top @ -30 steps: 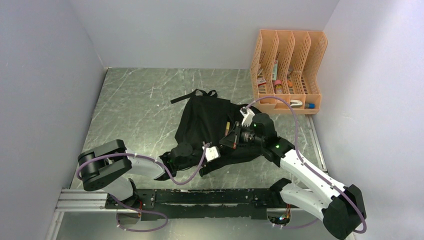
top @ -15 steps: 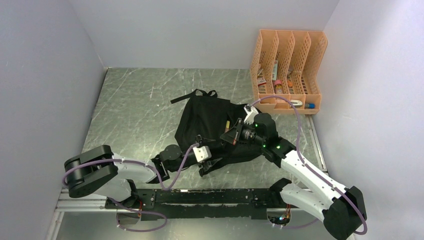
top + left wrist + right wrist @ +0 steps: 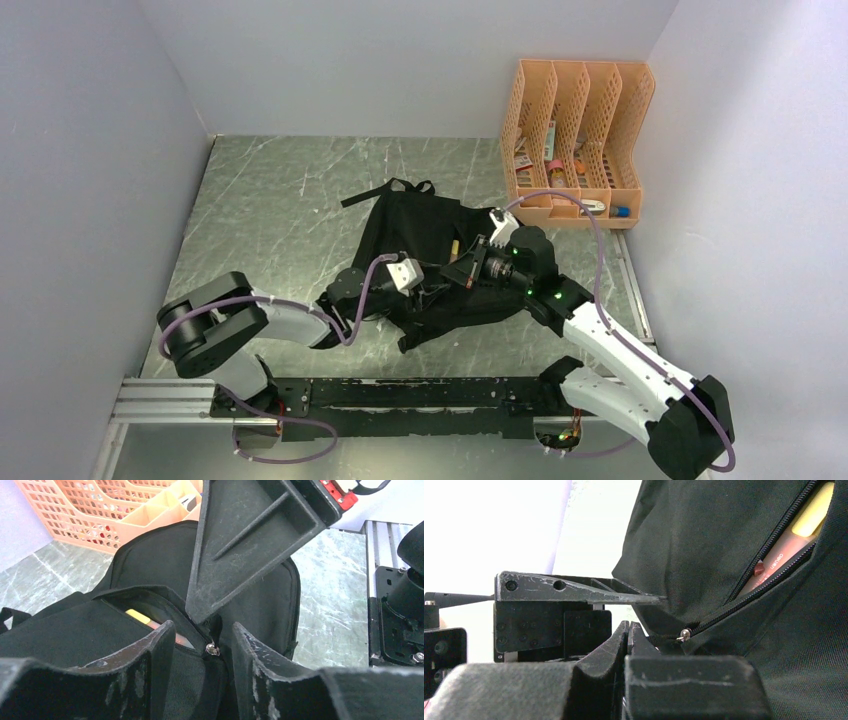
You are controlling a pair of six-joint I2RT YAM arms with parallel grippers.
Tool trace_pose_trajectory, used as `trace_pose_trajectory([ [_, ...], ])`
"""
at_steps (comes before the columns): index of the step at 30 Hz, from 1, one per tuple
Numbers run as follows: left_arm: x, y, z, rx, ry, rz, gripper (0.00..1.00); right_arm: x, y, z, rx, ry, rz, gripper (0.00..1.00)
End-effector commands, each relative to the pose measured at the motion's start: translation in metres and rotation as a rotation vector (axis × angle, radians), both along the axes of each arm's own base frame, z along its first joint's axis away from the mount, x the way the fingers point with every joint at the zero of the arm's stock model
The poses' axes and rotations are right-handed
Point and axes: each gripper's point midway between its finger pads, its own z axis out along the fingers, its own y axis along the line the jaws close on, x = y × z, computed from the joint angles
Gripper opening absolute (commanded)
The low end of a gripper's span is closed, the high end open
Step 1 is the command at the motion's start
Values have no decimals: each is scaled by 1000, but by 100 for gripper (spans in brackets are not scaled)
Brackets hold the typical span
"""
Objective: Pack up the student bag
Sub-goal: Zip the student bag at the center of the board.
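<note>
Left end effector (image 3: 202, 637), open and empty, has moved up from 6 o'clock to straddle the zip pull (image 3: 212, 650). Right end effector (image 3: 629, 630) is clamped shut on the bag (image 3: 410, 235), at the centre of the table (image 3: 270, 200). Zipping looks imminent.

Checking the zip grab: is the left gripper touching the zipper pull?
Apart. Left wrist view shows the zipper pull between the fingers of the open left gripper, clear of both.
</note>
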Motion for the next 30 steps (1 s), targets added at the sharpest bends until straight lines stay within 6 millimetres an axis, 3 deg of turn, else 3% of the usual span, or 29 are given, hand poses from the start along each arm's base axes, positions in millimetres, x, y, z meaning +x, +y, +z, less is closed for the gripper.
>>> trace_pose_trajectory([
  [1,-5,-14,32,-109,-28,-102,47,2,2,18,47,-59,3,0],
  [5,-7,-19,35,-114,-42,-145,38,3,2,18,45,-61,0,0],
  [9,-12,-24,33,-99,-40,-189,10,5,-1,21,43,-77,-19,0],
  [11,-11,-23,31,-94,-36,-189,5,8,-6,25,33,-100,-49,0],
  [12,-10,-23,31,-93,-36,-185,5,10,-10,27,24,-114,-72,4],
  [15,-3,-20,30,-88,-31,-166,5,17,-30,30,-24,-147,-180,29],
  [18,1,-17,31,-101,0,-169,5,24,-59,21,-79,-124,-342,37],
  [21,0,-16,33,-98,-7,-180,5,30,-92,-3,-143,-57,-544,34],
  [23,-4,-16,32,-94,-9,-197,5,35,-100,-12,-160,-66,-593,28],
  [27,-15,-13,30,-84,-9,-245,5,48,-96,-30,-192,-60,-609,13],
  [30,-20,-9,27,-75,-7,-254,5,58,-83,-43,-224,-35,-558,11],
])
